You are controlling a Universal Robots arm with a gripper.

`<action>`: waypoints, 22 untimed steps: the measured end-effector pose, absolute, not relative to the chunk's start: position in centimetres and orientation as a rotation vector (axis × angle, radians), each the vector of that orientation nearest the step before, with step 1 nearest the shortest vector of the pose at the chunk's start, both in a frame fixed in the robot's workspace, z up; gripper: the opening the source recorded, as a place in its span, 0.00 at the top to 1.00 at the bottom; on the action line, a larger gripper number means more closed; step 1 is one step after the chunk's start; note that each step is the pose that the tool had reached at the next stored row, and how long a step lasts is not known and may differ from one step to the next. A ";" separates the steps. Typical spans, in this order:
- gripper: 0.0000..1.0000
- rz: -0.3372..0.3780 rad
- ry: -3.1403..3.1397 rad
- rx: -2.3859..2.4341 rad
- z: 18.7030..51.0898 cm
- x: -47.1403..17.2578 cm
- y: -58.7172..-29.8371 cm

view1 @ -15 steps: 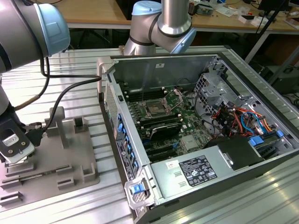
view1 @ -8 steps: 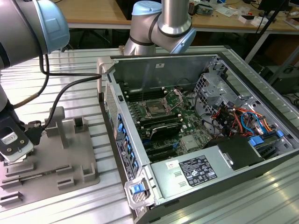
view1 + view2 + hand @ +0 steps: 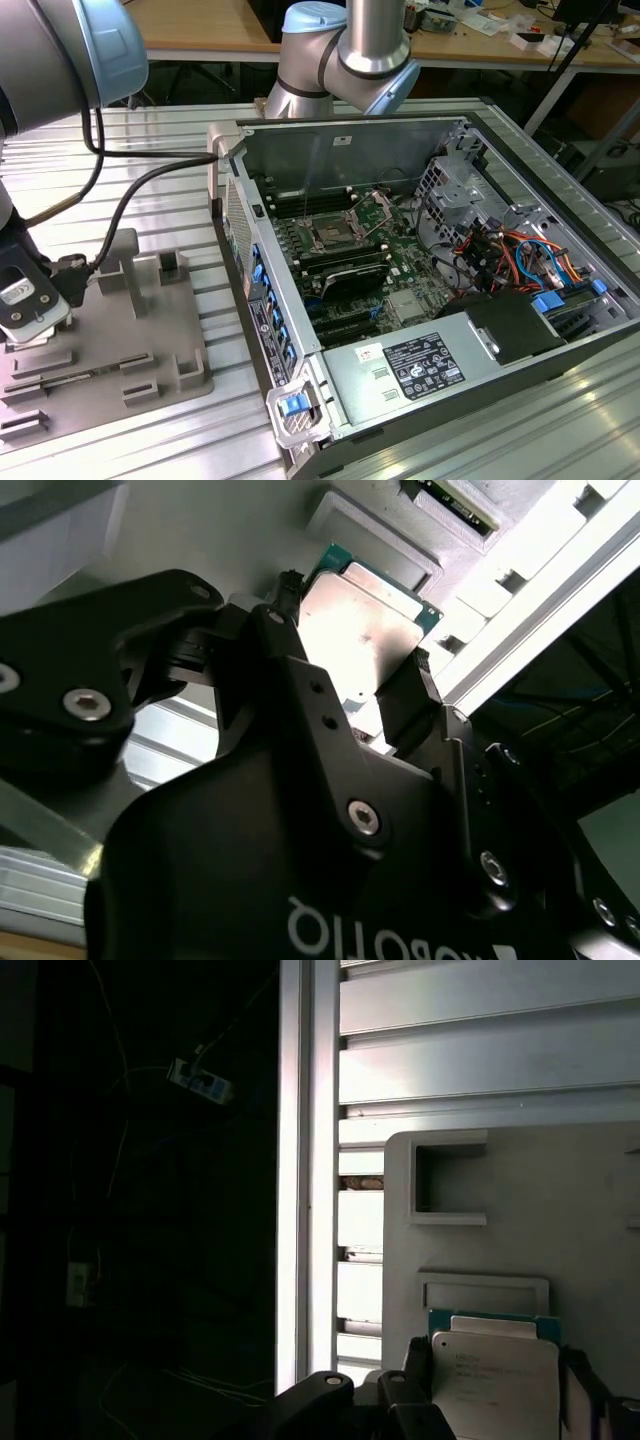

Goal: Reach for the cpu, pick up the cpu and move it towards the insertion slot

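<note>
The cpu (image 3: pixel 497 1380) is a flat silvery square with a green edge. It sits between my gripper's (image 3: pixel 497 1365) black fingers (image 3: pixel 417 1360), just over the grey plastic fixture (image 3: pixel 560 1200). In the second wrist view the cpu (image 3: pixel 360 630) has a finger (image 3: pixel 410 695) pressed on each side, so my gripper (image 3: pixel 350 645) is shut on it. My gripper (image 3: pixel 28 322) is at the exterior view's far left, low over the fixture (image 3: pixel 150 340). The insertion slot (image 3: pixel 330 235), a silver-framed socket, lies inside the open computer case (image 3: pixel 340 135), far from the gripper.
A shallow rectangular recess (image 3: pixel 483 1293) and a square notch (image 3: pixel 447 1185) are moulded into the fixture near the cpu. The ribbed aluminium table (image 3: pixel 560 420) ends in an edge rail (image 3: pixel 308 1160). A black cable (image 3: pixel 130 195) trails from the arm. Memory slots, wiring and a power supply (image 3: pixel 420 365) crowd the case.
</note>
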State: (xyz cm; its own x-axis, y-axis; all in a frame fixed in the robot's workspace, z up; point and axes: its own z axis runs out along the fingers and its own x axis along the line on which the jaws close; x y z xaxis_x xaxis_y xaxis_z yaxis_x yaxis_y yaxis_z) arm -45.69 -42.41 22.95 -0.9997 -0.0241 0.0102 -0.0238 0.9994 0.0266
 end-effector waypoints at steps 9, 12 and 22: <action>0.45 -0.041 -3.131 0.038 24.4 -45.7 -42.4; 0.45 -0.041 -3.131 0.037 25.0 -45.7 -42.4; 0.45 -0.042 -3.131 0.038 27.6 -45.7 -42.4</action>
State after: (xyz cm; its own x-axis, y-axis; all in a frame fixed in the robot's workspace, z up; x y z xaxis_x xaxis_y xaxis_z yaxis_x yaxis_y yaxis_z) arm -45.69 -42.41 27.59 -0.9997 -0.0241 0.0100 -0.0238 0.9994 0.0267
